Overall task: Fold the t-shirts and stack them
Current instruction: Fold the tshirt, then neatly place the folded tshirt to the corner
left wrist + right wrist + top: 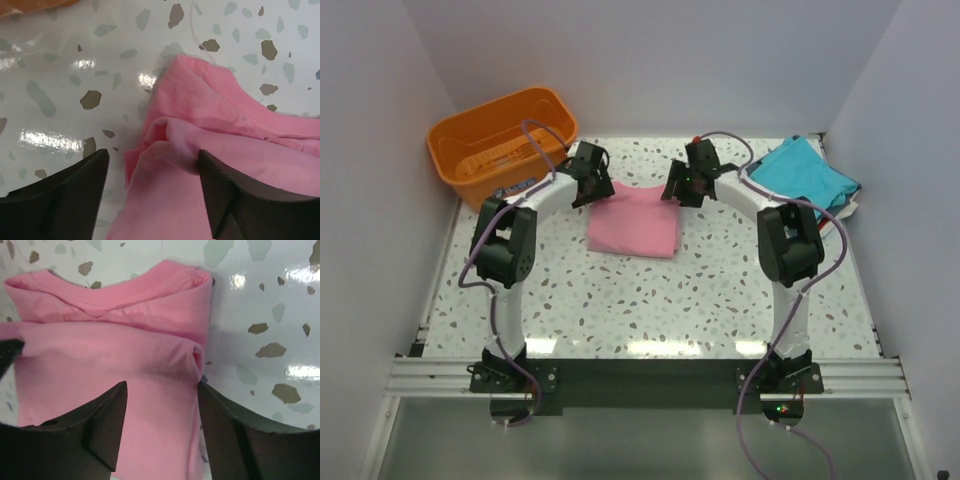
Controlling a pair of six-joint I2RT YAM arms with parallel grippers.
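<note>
A pink t-shirt [633, 222] lies folded into a rectangle at the middle back of the table. My left gripper [590, 185] is at its far left corner and my right gripper [682, 188] at its far right corner. In the left wrist view the left gripper [152, 170] is open, its fingers straddling the rumpled left edge of the pink t-shirt [240, 150]. In the right wrist view the right gripper [162, 390] is open over the right edge of the pink t-shirt [110, 340], near the collar. A folded teal t-shirt [807, 172] lies at the back right, with a white edge beneath it.
An orange plastic basket [500, 140] stands at the back left corner. White walls close in the table on the left, back and right. The speckled tabletop [650, 300] lies bare between the pink t-shirt and the arm bases.
</note>
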